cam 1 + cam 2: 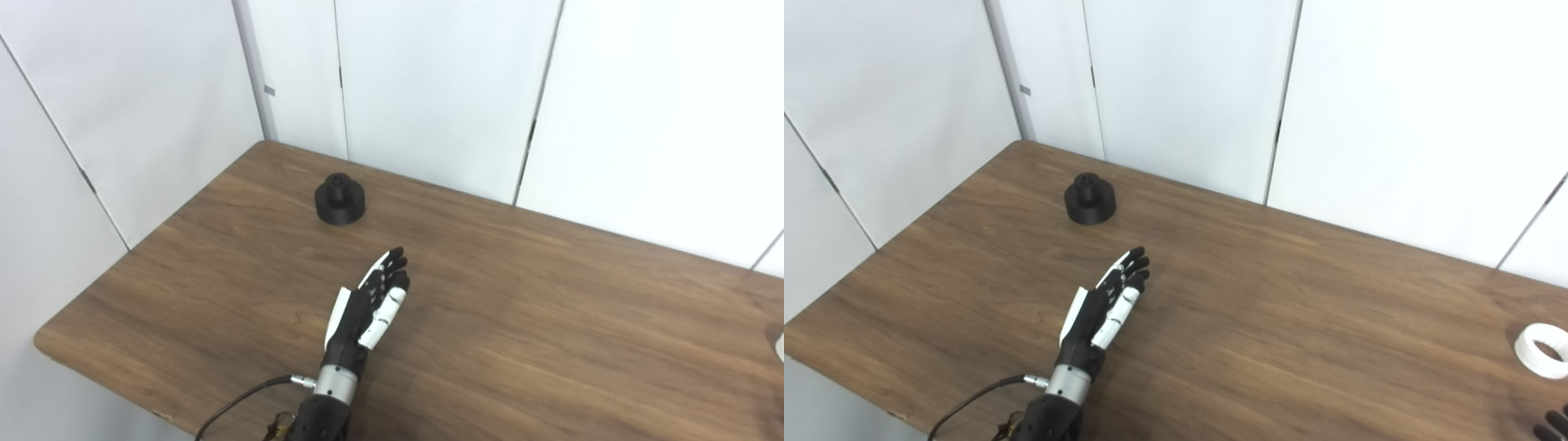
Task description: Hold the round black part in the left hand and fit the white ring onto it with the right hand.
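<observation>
The round black part (340,199) stands on the wooden table (520,318) near the far left corner, a knob on its top. My left hand (370,303) is open and empty over the table, fingers stretched toward the part, well short of it. The white ring (1543,350) lies flat at the table's right side; only a sliver of it shows in the left eye view (780,346). Only the dark fingertips (1552,424) of my right hand show at the bottom right corner, near the ring; whether it is open or shut cannot be seen.
White wall panels (429,92) stand close behind the table's far edge and along its left side. A black cable (245,398) runs from my left wrist off the table's front edge.
</observation>
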Available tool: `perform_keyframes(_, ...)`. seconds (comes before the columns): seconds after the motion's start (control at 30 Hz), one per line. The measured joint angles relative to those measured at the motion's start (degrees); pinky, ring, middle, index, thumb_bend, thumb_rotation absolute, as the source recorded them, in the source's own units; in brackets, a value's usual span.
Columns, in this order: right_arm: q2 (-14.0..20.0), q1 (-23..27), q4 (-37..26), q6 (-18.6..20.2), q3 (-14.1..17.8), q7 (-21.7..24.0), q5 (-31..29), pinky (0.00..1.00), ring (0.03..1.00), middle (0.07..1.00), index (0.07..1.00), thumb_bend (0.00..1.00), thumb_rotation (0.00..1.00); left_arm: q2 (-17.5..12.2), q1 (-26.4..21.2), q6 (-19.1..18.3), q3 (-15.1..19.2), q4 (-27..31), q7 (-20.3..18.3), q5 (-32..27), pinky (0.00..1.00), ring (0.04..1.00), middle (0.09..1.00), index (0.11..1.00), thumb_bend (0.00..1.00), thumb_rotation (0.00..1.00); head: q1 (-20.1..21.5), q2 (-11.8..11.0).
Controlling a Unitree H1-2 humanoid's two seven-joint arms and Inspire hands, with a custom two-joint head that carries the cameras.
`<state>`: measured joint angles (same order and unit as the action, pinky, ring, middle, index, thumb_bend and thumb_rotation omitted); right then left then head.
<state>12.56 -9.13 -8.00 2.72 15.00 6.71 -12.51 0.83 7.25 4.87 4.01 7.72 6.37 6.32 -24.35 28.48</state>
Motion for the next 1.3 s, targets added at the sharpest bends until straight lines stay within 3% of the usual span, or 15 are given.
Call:
perform_keyframes(0.13, 0.0, 0.0, 0.5, -0.9, 0.0, 0.0, 0.1, 0.59, 0.785, 0.816, 0.818, 0.52, 0.99, 0.2, -0.1, 0.0, -0.1, -0.1, 0.9, 2.2, 0.82, 0.867, 0.900, 0.922, 0.54, 0.66, 0.2, 0.2)
perform_keyframes(0.17, 0.0, 0.0, 0.5, -1.0, 0.0, 0.0, 0.2, 0.58, 0.780, 0.813, 0.815, 0.52, 0.98, 0.3, -0.1, -0.1, -0.1, -0.1, 1.4, 3.2, 0.83, 0.875, 0.903, 0.924, 0.57, 0.58, 0.3, 0.3)
perform_keyframes(0.33, 0.0, 0.0, 0.4, -1.0, 0.0, 0.0, 0.2, 0.59, 0.780, 0.817, 0.812, 0.53, 0.96, 0.5, 0.3, -0.3, 0.0, 0.5, 3.1, 6.8, 0.84, 0.886, 0.906, 0.925, 0.67, 0.42, 0.8, 0.8)
perform_keyframes(0.43, -0.1, -0.1, 0.4, -1.0, -0.1, 0.0, 0.2, 0.58, 0.780, 0.817, 0.810, 0.53, 0.96, -0.1, 0.5, -3.0, 0.3, 3.3, 3.2, 11.4, 0.85, 0.887, 0.903, 0.930, 0.72, 0.47, 1.1, 1.1)
perform_keyframes(0.57, -0.1, -0.1, 0.4, -1.0, -0.1, 0.0, 0.3, 0.56, 0.769, 0.805, 0.794, 0.54, 0.94, -3.6, -0.7, -7.9, 2.2, 8.6, 2.7, 15.6, 0.92, 0.948, 0.943, 0.946, 0.82, 0.52, 1.3, 1.1)
perform_keyframes(0.7, -0.2, -0.1, 0.3, -1.0, -0.3, -0.1, 0.4, 0.56, 0.778, 0.808, 0.788, 0.55, 0.93, -8.3, -3.0, -14.1, 4.0, 11.1, 1.8, 20.8, 0.79, 0.888, 0.921, 0.937, 0.94, 0.55, 1.4, 1.1)
perform_keyframes(0.83, -0.7, -0.1, 0.0, -0.9, -0.9, -0.1, 0.6, 0.57, 0.787, 0.813, 0.784, 0.57, 0.92, -11.9, -5.2, -19.5, 4.4, 11.8, 0.5, 26.0, 0.76, 0.910, 0.948, 0.944, 1.00, 0.55, 1.6, 1.1)
perform_keyframes(0.9, -0.8, -0.1, -0.1, -0.9, -1.1, -0.2, 0.8, 0.57, 0.792, 0.816, 0.786, 0.58, 0.92, -13.5, -5.8, -20.9, 4.2, 12.3, -0.4, 28.6, 0.80, 0.937, 0.953, 0.938, 1.00, 0.56, 1.6, 1.1)
perform_keyframes(0.97, -0.8, -0.2, -0.2, -1.0, -1.2, -0.3, 1.4, 0.58, 0.798, 0.824, 0.792, 0.57, 0.93, -15.3, -6.5, -22.0, 4.1, 12.3, -0.7, 30.9, 0.93, 0.969, 0.951, 0.934, 1.00, 0.55, 1.8, 1.1)
perform_keyframes(1.03, -0.9, -0.2, -0.4, -1.0, -1.2, -0.3, 1.7, 0.58, 0.800, 0.825, 0.791, 0.56, 0.94, -17.1, -7.2, -22.2, 4.2, 12.0, -0.7, 32.4, 0.98, 0.977, 0.949, 0.933, 1.00, 0.54, 1.8, 1.1)
perform_keyframes(1.3, -1.7, -0.3, -1.4, -0.9, -1.6, -0.4, 2.2, 0.62, 0.817, 0.843, 0.805, 0.56, 0.95, -21.3, -11.5, -24.2, 2.8, 3.3, -0.5, 39.3, 1.00, 0.968, 0.948, 0.890, 1.00, 0.56, 2.2, 1.3)
